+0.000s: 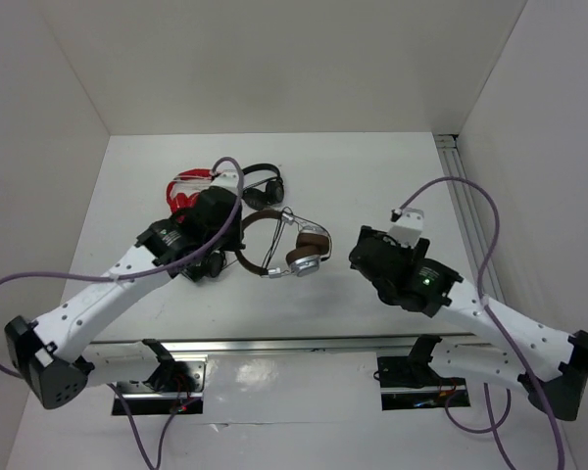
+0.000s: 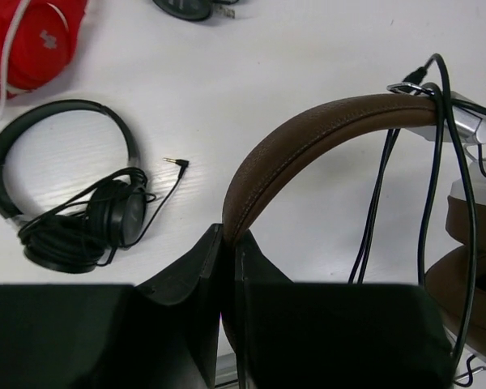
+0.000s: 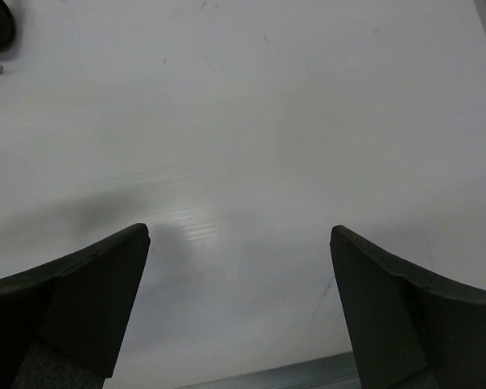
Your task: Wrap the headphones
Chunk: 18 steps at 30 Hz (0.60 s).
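1. Plainly, the left gripper (image 2: 229, 243) is pressed together on the headphones (image 2: 308, 130), pinching the middle of their brown headband.
2. Their dark cable (image 2: 432, 186) hangs over the headband's far end.
3. In the left wrist view, a black pair (image 2: 105, 219) lies left of the headphones, and a red pair (image 2: 32, 40) lies beyond it.
4. To the right of the headphones, the right gripper (image 3: 239, 243) is spread wide above the white table (image 3: 243, 121), holding nothing.

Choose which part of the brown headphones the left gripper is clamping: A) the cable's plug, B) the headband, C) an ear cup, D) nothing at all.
B: the left wrist view shows the left gripper closed on the brown headband of the headphones.
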Each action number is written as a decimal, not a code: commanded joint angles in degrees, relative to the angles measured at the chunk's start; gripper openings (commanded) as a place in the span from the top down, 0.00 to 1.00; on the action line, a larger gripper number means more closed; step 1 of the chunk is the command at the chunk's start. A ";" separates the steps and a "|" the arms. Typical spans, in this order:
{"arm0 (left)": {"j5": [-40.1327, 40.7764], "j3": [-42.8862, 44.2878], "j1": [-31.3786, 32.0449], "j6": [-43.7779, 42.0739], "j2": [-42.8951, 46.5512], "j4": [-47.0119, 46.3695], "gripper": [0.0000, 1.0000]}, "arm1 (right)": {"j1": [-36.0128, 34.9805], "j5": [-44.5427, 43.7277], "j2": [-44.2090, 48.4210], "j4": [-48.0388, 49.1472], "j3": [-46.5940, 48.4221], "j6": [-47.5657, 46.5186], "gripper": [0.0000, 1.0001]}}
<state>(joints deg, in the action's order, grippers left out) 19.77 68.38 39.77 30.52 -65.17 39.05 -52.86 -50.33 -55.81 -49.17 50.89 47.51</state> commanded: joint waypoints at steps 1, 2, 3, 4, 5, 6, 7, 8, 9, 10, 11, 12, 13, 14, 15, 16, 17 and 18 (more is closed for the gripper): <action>-1.05 -0.70 -0.83 3.84 -3.72 -9.86 1.00 | 0.30 -5.32 6.84 -6.99 3.25 7.87 0.00; 0.78 -0.70 -0.83 4.54 -7.05 -10.48 1.00 | 0.30 -3.13 10.34 -6.04 3.25 5.69 0.00; 1.32 -0.01 -0.83 5.94 -8.91 -10.48 1.00 | 0.30 -1.81 12.11 -4.29 2.72 4.36 0.00; 1.32 1.22 -1.44 5.95 -10.93 -12.22 1.00 | 0.30 -0.23 13.87 -3.40 2.72 3.13 0.00; 0.45 1.93 -1.45 5.95 -12.95 -13.37 1.00 | 0.30 3.70 15.54 -2.17 2.72 1.81 0.00; -0.51 2.80 -2.06 5.95 -17.23 -14.43 1.00 | 0.30 5.92 18.95 1.84 1.68 -2.98 0.00; -1.39 5.07 -2.67 5.34 -19.62 -16.27 1.00 | 0.30 8.99 21.25 3.01 0.97 -5.30 0.00; -1.40 6.66 -2.68 5.34 -22.00 -16.28 1.00 | 0.30 9.02 21.27 3.02 0.96 -5.32 0.00; -1.40 8.42 -2.68 5.34 -24.46 -17.15 1.00 | 0.30 9.54 21.79 1.98 0.96 -5.32 0.00; -1.92 12.27 -2.68 4.55 -29.44 -17.16 1.00 | 0.30 10.07 21.80 1.36 0.96 -4.62 0.00; -2.45 14.39 -3.37 4.02 -32.01 -17.95 1.00 | 0.30 11.81 22.41 1.35 1.48 -4.62 0.00; -2.98 16.50 -3.90 4.02 -34.65 -17.95 1.00 | 0.30 13.05 22.41 2.75 1.49 -6.36 0.00; -3.59 21.22 -4.43 3.50 -40.07 -17.95 1.00 | 0.30 14.10 22.41 2.76 1.49 -7.07 0.00; -4.82 23.70 -4.44 3.49 -42.74 -17.95 1.00 | 0.30 14.98 22.41 2.76 1.49 -7.08 0.00; -5.35 26.17 -4.44 3.49 -45.37 -17.95 1.00 | 0.30 15.60 21.54 2.76 2.10 -8.03 0.00; -5.36 30.98 -5.05 3.49 -47.92 -18.56 1.00 | 0.30 15.61 21.01 2.76 2.10 -8.04 0.00; -5.88 33.55 -5.05 2.71 -53.00 -18.57 1.00 | 0.30 15.61 21.01 2.76 2.10 -8.04 0.00; -5.88 36.18 -5.66 2.70 -55.57 -18.57 1.00 | 0.30 17.09 20.40 2.76 2.10 -8.04 0.00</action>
<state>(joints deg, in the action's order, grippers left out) 16.56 96.90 35.24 33.08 -115.33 25.74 -52.82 -36.56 -34.09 -49.25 51.42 41.30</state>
